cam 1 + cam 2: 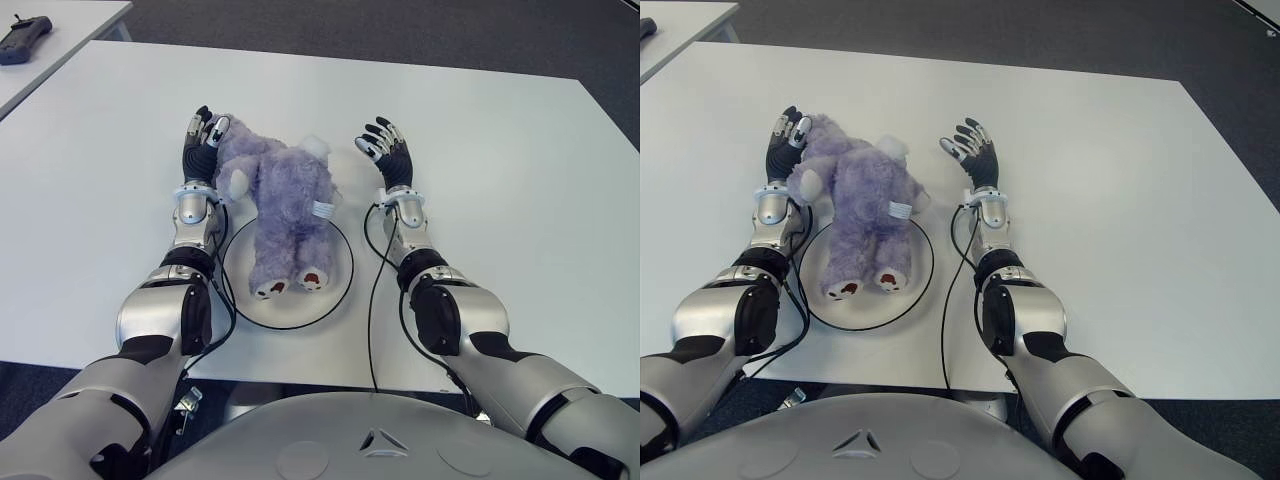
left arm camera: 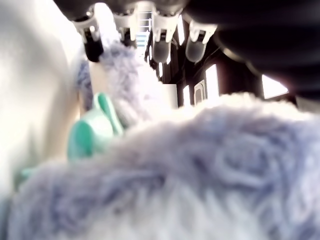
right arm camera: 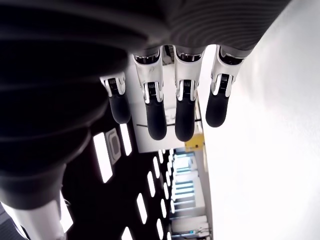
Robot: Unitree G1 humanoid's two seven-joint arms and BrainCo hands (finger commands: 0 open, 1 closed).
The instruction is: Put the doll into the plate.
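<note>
Doll [image 1: 280, 200] half on plate [image 1: 340, 270], white table [image 1: 500, 150], dark floor; left hand [image 1: 203, 145] and right hand [image 1: 388, 152] open, empty.

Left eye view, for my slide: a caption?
Purple plush doll lies partly on white round plate, left hand beside it, right hand open.

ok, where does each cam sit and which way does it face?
Left eye: on head, looking down at table; both arms, doll lying partly on plate.
Right eye: same scene, slightly shifted.
Left wrist: along left hand, fingers open against doll fur.
Right wrist: along right hand, open, empty.
Shared: doll in eyes and left wrist.
</note>
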